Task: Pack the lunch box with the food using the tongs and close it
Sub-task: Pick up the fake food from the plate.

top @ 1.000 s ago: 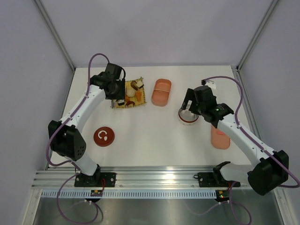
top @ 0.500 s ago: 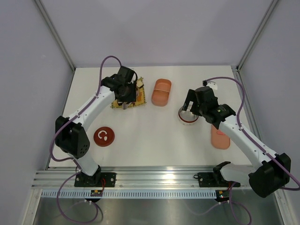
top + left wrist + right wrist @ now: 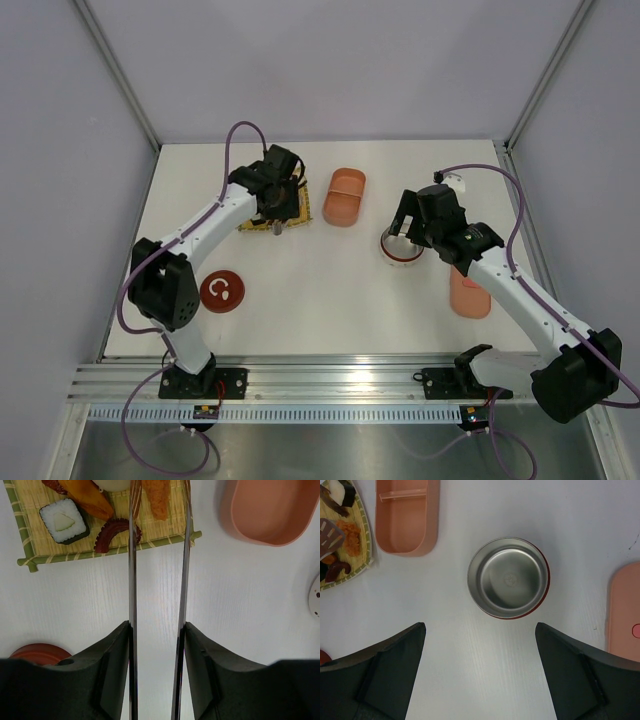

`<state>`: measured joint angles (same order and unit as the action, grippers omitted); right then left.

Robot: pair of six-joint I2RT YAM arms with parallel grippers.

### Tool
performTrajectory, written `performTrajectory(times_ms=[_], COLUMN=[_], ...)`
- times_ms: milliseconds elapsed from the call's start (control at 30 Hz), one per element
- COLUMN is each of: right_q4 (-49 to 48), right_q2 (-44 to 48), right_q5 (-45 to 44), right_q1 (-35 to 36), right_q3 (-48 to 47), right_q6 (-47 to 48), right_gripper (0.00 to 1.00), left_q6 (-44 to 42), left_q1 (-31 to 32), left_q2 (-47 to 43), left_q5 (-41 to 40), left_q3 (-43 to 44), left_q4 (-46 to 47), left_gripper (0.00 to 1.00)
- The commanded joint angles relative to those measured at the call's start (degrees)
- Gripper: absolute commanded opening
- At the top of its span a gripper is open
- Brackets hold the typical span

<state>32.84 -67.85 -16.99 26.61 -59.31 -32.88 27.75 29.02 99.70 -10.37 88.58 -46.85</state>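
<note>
top view: left hand [image 3: 273, 222] hangs at the near edge of the yellow mat [image 3: 292, 215], at the back left of the white surface [image 3: 320, 300]. open pink lunch box [image 3: 345, 196] lies just right of the mat. right hand [image 3: 400, 235] is above a steel bowl [image 3: 403, 253] with a red rim. pink lid [image 3: 470, 292] lies apart on the right, red disc [image 3: 221, 291] near left.

left wrist: left hand is clenched on the tongs [image 3: 132, 555], one finger pressing each arm, and the arms stand a bit apart. they reach up over the mat's edge. the food [image 3: 92, 500] is all on the mat: sushi roll [image 3: 64, 520] at left, dark red tentacle piece [image 3: 112, 532] just left of the left arm, orange fried piece [image 3: 157, 497] between the two arms. can't tell if the tips touch it. lunch box is top right with nothing showing in the visible part.

right wrist: right hand is released, fingers [image 3: 385, 670] spread wide with nothing between them. the steel bowl is just ahead. the lunch box, with its divider, is top left, mat corner at far left, pink lid at the right edge.
</note>
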Motion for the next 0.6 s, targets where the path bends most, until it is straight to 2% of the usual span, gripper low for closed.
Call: performTrajectory(times_ms=[0,133,567], right_q4=[-1.02,-1.29,-1.46], right_q2=[1.58,1.59,0.97], right_q5=[-0.5,0.03,0.91], right_q1=[-0.07,-0.07,-0.07], right_q3=[0.33,0.42,0.86], right_q6=[-0.87,-1.04,-1.04], right_gripper=[1.0,1.0,1.0], left_q6=[1.69,2.49,2.22], left_q1=[-0.01,-0.01,-0.01], left_q2=[1.28,1.72,6.38], left_q5=[-1.93,-3.52,-1.15], left_q3=[0.72,0.2,2.65], left_q4=[2.47,2.9,3.26], left_gripper=[0.47,0.47,0.47])
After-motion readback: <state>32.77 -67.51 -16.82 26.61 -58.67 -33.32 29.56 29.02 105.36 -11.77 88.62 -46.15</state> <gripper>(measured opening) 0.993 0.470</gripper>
